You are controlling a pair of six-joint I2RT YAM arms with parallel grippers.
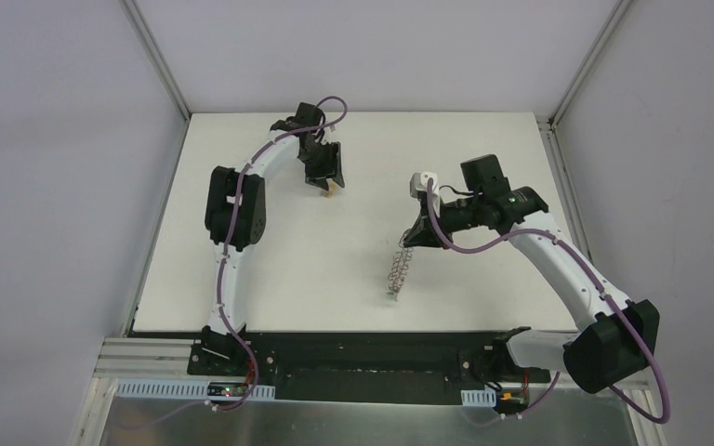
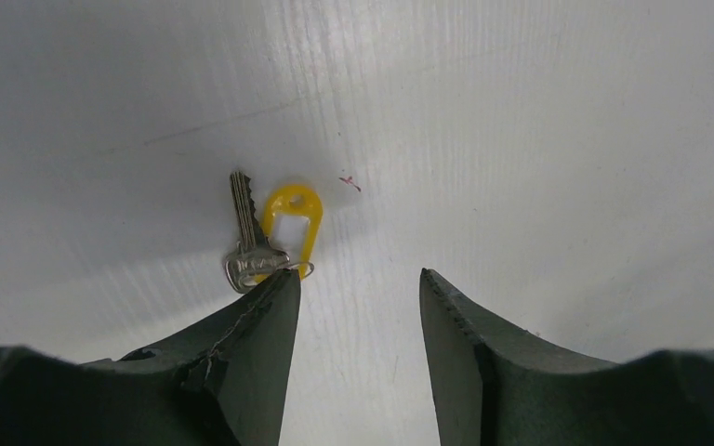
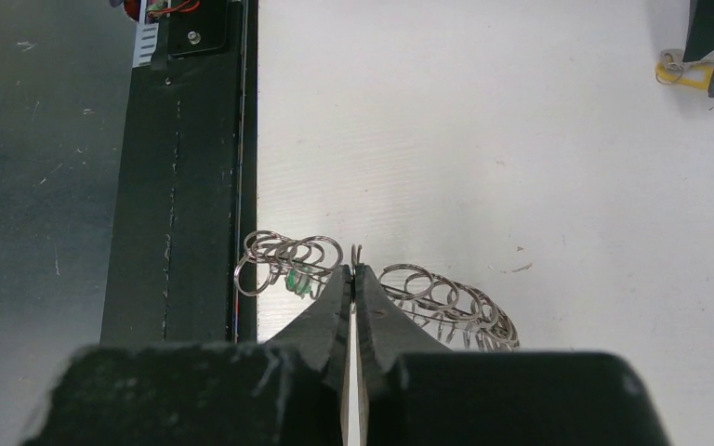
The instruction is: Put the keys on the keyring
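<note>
The left tool has its two fingers apart, with only bare white counter between them. One fingertip sits right at the silver head of the yellow key (I cannot tell if they touch). The key lies flat just ahead of that finger. Its yellow tag lies beside its blade, and both point away from the tool.

The right tool has its fingers pressed together on a thin wire of the keyring. Silver wire loops spread out on both sides of the fingertips. The green key sits among the loops just left of the tool. Seen from above, the keyring trails from this tool back toward the arm bases, with the green key at its far end. The two tools are well apart, and the yellow key is well away from the keyring.
</note>
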